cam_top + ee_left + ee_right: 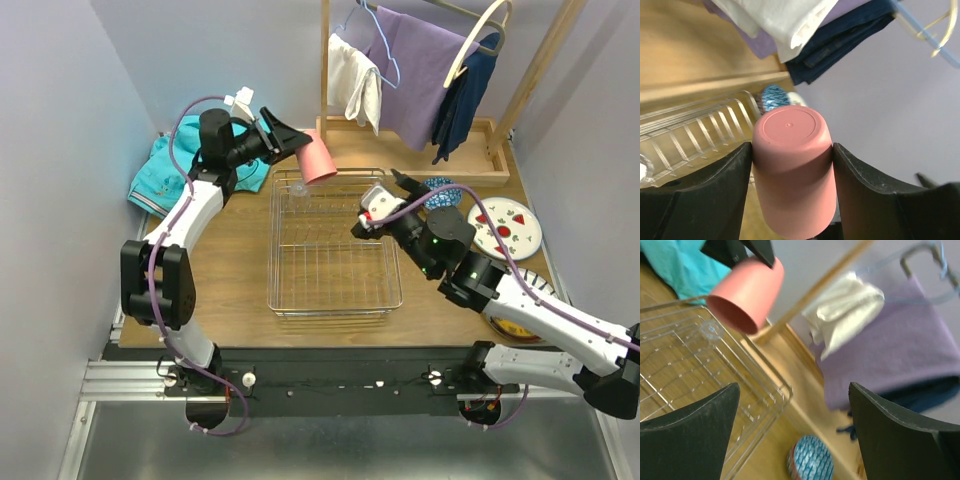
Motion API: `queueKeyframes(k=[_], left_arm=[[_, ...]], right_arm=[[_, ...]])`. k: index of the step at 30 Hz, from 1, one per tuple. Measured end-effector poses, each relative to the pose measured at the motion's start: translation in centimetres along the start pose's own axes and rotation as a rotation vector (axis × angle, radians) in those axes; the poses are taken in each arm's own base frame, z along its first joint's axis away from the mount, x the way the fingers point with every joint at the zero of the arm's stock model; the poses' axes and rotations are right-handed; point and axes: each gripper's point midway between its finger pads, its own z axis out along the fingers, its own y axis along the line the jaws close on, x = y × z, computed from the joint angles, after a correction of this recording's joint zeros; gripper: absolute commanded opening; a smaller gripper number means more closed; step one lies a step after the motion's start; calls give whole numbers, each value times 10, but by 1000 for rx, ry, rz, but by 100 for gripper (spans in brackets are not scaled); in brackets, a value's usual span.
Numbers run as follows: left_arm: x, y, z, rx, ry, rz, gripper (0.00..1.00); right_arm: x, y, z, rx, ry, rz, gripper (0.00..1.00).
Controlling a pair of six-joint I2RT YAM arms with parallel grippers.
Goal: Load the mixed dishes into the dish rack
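Note:
My left gripper [298, 146] is shut on the pink cup [319, 159], which lies on its side in the air over the far edge of the dish rack [335, 290]. Both fingers press the cup's [792, 165] sides. A small clear glass [298, 188] stands inside the rack's far left corner. My right gripper [408, 188] hangs open and empty over the rack's right far corner, just left of the blue-patterned bowl [810, 459]. The white plate with red fruit motifs [505, 226] lies at the right. A yellow plate [512, 326] peeks out under my right arm.
The wooden clothes rack [410, 150] with purple, white and navy garments stands along the back, right behind the dish rack. A teal cloth [168, 172] lies at the back left beneath my left arm. Walls close in on both sides.

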Motion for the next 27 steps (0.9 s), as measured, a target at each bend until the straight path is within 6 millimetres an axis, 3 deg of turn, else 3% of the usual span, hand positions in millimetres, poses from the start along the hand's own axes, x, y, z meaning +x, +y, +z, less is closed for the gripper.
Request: queueKeyframes(k=[3,8,15,21,27], left_arm=[[1,6,11,-31,14,162,50],[18,12,27,-78,41,443,45],[43,22,52,-94,91,755,42],[42,63,72,-156,96,914,42],[38,94,87,-202,74,998,42]], right_arm=[[22,-7,-13,53,104,71,96],[83,16,-23,32,293,41,97],[104,13,-29,67,348,37,100],[144,-1,-35,121,462,58,100],[161,-3,-42,130,526,86,100]])
